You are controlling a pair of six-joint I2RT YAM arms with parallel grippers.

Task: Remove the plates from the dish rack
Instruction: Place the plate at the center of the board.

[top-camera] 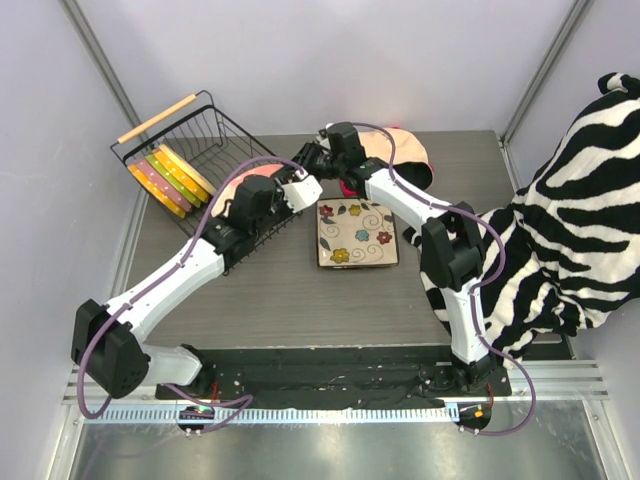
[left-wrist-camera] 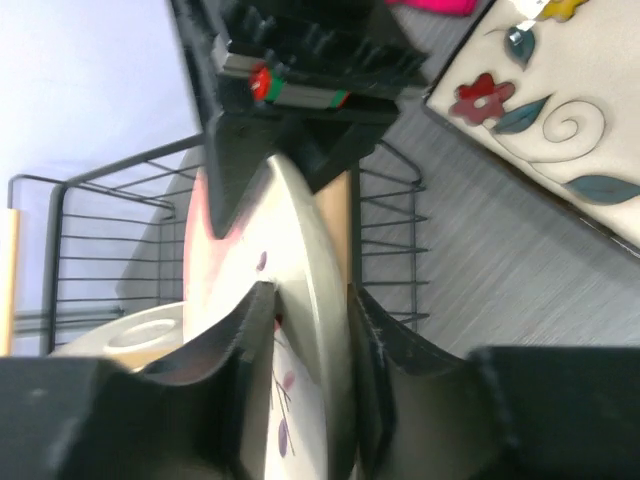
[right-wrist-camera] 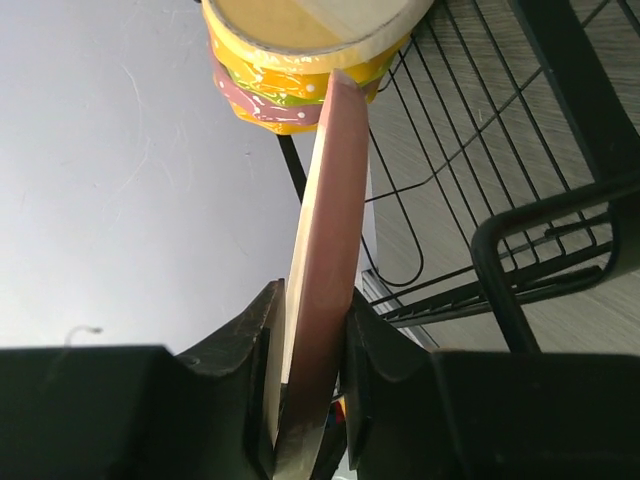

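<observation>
Top external view: both arms reach to the right end of the dish rack, which stands at the far left of the worktop.
Left claw: clamped on the rim of a pink-and-cream plate that is held on edge.
Right claw: clamped on the same plate from the opposite side. In the left wrist view it bites the plate's upper rim.
Held plate: upright at the rack's right end, gripped by both claws. Whether it touches the wires cannot be told.
Stacked plates: orange, pink, green and yellow round ones stand on edge together at the rack's left end, well apart from the claws.
Square flowered plate: flat on the worktop just right of the rack, near the claws but free of both.
Rack handle: a light wooden rod along the rack's far-left side.
Zebra-striped cloth: at the right edge of the scene, beside the right arm.
</observation>
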